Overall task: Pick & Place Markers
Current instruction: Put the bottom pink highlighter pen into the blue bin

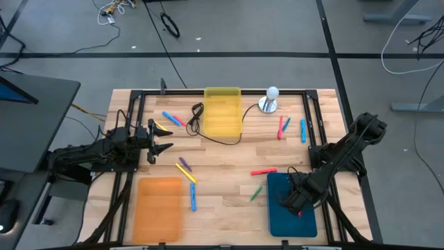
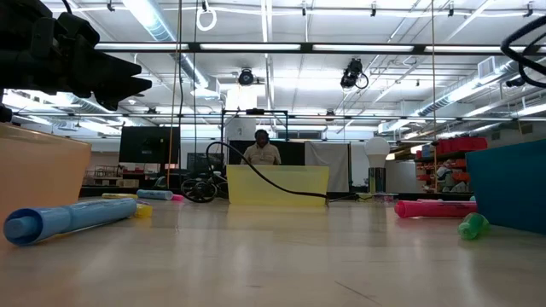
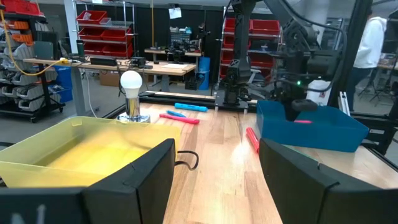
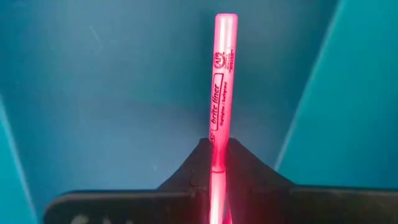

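Right gripper [image 1: 294, 205] hangs over the teal tray [image 1: 291, 221] at five o'clock on the table [image 1: 229, 156], its fingers clamped on a pink marker [image 4: 221, 93] that points out over the tray floor. Left gripper [image 1: 161, 139] waits at nine o'clock, jaws apart and empty. Other markers [image 1: 186, 171] lie loose on the wood between the yellow tray [image 1: 222, 111] and the orange tray [image 1: 158, 207]. Beyond the table a person [image 2: 262, 150] sits among shelves.
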`<action>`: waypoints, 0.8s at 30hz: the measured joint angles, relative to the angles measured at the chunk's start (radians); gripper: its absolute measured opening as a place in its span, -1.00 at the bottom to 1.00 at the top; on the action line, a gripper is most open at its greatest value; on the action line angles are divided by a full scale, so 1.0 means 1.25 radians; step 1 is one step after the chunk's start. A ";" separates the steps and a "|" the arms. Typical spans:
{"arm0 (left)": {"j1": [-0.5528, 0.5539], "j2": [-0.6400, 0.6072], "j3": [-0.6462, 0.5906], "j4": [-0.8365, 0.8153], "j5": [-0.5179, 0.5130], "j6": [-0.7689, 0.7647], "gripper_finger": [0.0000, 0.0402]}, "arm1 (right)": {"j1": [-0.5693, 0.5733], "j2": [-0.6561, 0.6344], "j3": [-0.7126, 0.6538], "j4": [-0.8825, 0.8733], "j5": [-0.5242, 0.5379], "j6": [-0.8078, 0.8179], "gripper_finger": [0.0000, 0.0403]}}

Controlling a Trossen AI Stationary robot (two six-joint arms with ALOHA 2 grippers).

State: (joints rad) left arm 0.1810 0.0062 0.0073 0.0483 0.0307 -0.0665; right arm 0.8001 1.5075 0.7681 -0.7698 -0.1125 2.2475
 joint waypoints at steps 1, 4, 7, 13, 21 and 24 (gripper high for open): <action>0.000 0.000 0.000 0.000 0.000 0.000 0.19 | 0.000 0.004 0.000 0.001 0.000 -0.001 -0.90; 0.000 0.000 0.000 0.000 0.000 0.000 0.19 | 0.000 0.015 0.000 0.008 0.000 -0.003 -0.89; 0.000 0.000 0.000 0.000 0.000 0.000 0.19 | 0.000 0.016 0.000 0.015 0.000 -0.003 -0.89; 0.000 0.000 0.000 0.000 0.000 0.000 0.19 | 0.000 0.016 0.000 0.018 0.000 -0.002 -0.89; 0.000 0.000 0.000 0.000 0.000 0.000 0.19 | 0.000 0.016 0.000 0.014 0.006 -0.002 -0.58; 0.000 0.000 0.000 0.000 0.000 0.000 0.19 | 0.000 0.016 0.000 0.014 0.013 -0.003 -0.36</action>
State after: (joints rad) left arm 0.1810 0.0059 0.0074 0.0483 0.0307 -0.0666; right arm 0.8001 1.5272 0.7681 -0.7519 -0.0964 2.2433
